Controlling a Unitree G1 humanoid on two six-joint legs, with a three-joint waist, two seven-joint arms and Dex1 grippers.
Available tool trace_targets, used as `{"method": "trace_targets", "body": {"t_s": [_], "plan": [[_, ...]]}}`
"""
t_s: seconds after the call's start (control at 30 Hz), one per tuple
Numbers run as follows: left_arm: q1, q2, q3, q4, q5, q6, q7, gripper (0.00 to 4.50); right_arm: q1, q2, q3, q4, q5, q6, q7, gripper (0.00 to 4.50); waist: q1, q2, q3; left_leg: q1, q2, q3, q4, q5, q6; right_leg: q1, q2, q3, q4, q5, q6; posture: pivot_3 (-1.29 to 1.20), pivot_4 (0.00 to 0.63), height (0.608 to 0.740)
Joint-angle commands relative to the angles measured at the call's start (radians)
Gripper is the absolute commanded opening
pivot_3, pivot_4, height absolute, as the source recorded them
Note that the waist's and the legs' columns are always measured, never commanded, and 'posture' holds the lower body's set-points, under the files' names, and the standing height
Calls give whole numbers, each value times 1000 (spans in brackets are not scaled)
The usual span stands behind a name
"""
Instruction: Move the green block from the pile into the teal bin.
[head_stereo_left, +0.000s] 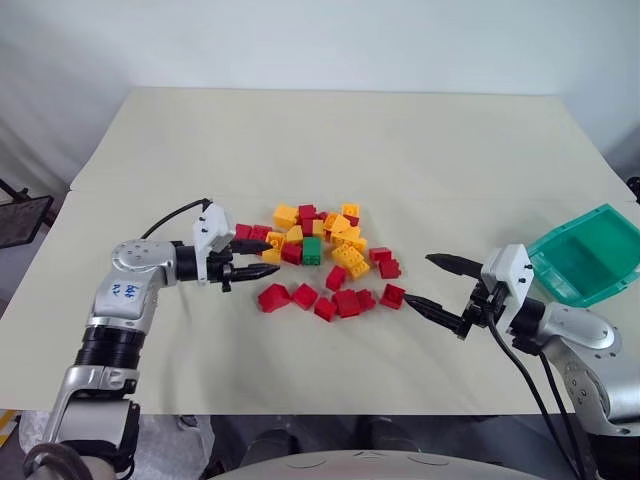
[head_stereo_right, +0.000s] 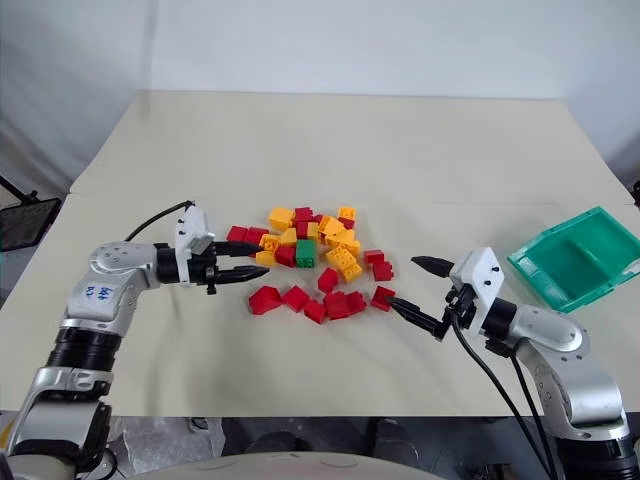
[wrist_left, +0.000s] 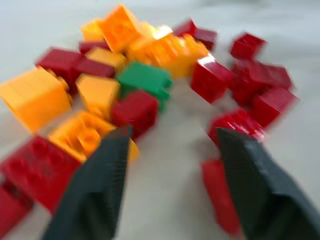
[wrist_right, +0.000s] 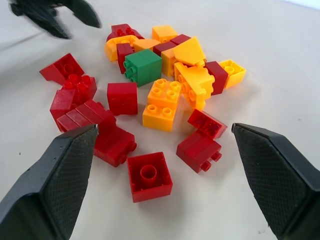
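So the green block (head_stereo_left: 312, 250) is sitting mid-pile (head_stereo_left: 325, 260), just past the left end effector (head_stereo_left: 256, 258), which is gaping empty. Right end effector (head_stereo_left: 436, 284) is hanging wide open, empty too, near the teal bin (head_stereo_left: 590, 285).

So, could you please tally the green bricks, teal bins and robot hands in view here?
Small green studded plastic brick: 1
Translucent teal rectangular plastic bin: 1
Black two-fingered robot hands: 2, left hand, right hand
Total: 4
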Motion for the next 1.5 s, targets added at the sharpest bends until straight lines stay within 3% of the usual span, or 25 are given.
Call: {"method": "trace_targets", "body": {"t_s": [0.03, 0.1, 0.23, 0.43, 0.77, 1.03, 1.17, 1.33, 1.5], "plan": [[33, 33, 31, -150, -45, 37, 11, 4113, -25, -13, -17, 9, 4, -25, 23, 4500, 3, 0, 0, 0, 0, 0, 0, 0, 0, 0, 0, 0, 0, 0, 0, 0, 150, 740], [24, 19, 11, -169, -22, 31, 43, 4458, -36, -8, -10, 19, 0, -28, 28, 4500, 5, 1, 0, 0, 0, -1, 0, 0, 0, 0, 0, 0, 0, 0, 0, 0, 150, 740], [-15, -12, -30, -161, 23, 24, 106, 4458, -47, 0, -3, 25, -5, -29, 28, 4500, 3, 1, 0, 0, -1, -1, 0, 0, 0, 0, 0, 0, 0, 0, 0, 0, 150, 740], [-211, -99, -231, -1, 237, 39, 231, 4458, -46, 21, 5, 21, -15, -35, 6, 4500, 8, 1, 0, 0, -4, 0, 0, 0, 0, 1, 0, 0, 0, 0, 0, 0, 150, 740], [-437, -140, -440, 335, 432, -136, 102, 4458, 76, 55, -25, -79, -13, -38, -78, 4500, 2, 1, 0, -1, -5, 5, -1, 1, -1, -1, 3, 0, -1, 0, 0, 0, 150, 740], [-534, -189, -481, 508, 497, -161, 49, 4458, 109, 71, -21, -107, -18, -42, -115, 4500, 1, 1, 0, 2, -4, 10, 0, 1, -1, 0, 3, 1, 0, 0, 0, 0, 150, 740], [-567, -232, -472, 566, 497, -125, 35, 3716, 98, 73, -12, -98, -24, -45, -122, 4500, 0, 1, 0, 3, -4, 10, 0, 1, -1, 0, 3, 2, 1, 0, 0, 0, 150, 740], [-569, -231, -479, 539, 513, -81, -12, 2293, 88, 69, -17, -91, -28, -44, -122, 4500, 1, 1, 0, 3, -3, 10, 0, 1, -1, 0, 3, 3, 1, 0, 0, 0, 150, 740], [-557, -224, -450, 517, 501, -57, 3, 2163, 91, 68, -20, -92, -30, -43, -121, 4500, 0, 1, 0, 3, -1, 9, 0, 1, 0, 0, 3, 3, 1, 0, 0, 0, 150, 740]]}}
